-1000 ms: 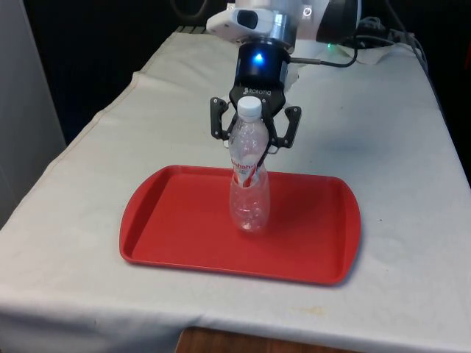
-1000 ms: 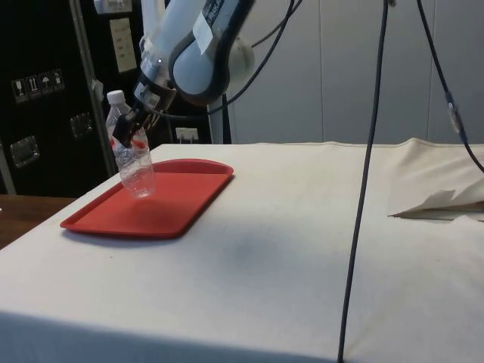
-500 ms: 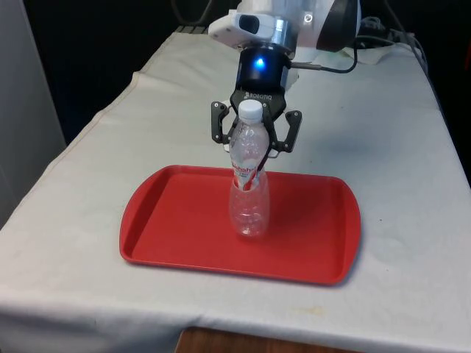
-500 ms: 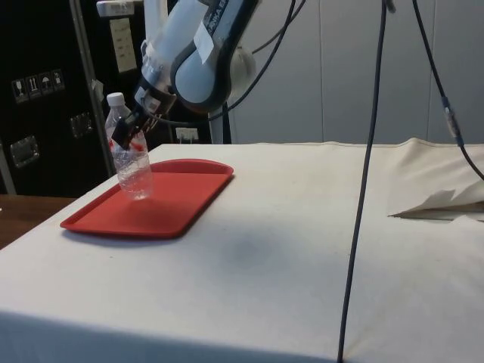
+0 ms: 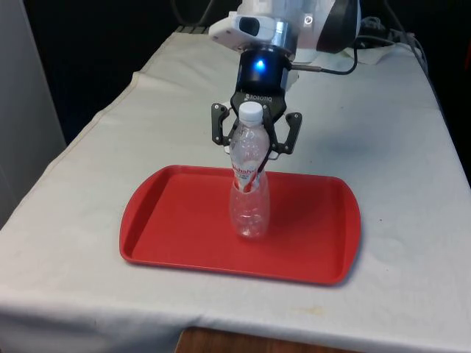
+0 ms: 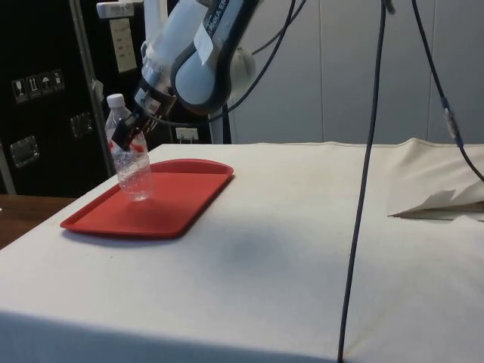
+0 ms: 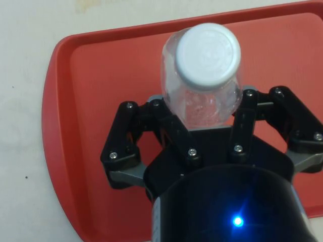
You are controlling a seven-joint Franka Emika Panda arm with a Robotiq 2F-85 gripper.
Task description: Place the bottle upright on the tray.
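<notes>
Your pincer (image 5: 255,151) is clamped on the bottle (image 5: 249,193), gripping the upper body just under the white cap (image 5: 250,111). The grip sits high, I'd judge, so the base can meet the surface with nothing in the way.

The bottle is held just above the red tray (image 5: 176,228), roughly over its middle, still being lowered. In the side view the bottle (image 6: 131,159) leans slightly, cap end away from the arm, because the pincer (image 6: 128,137) comes at it on a slant, not straight down. That lean is why it looks unwise to let go carelessly: an empty clear bottle is light and tips easily.

The tray (image 6: 162,212) lies flat on the worktop (image 5: 383,147), close to the front edge.

In the wrist view the cap (image 7: 208,55) pokes up between the fingers (image 7: 247,108).

Count: one bottle, one cap, one tray, one pincer.
</notes>
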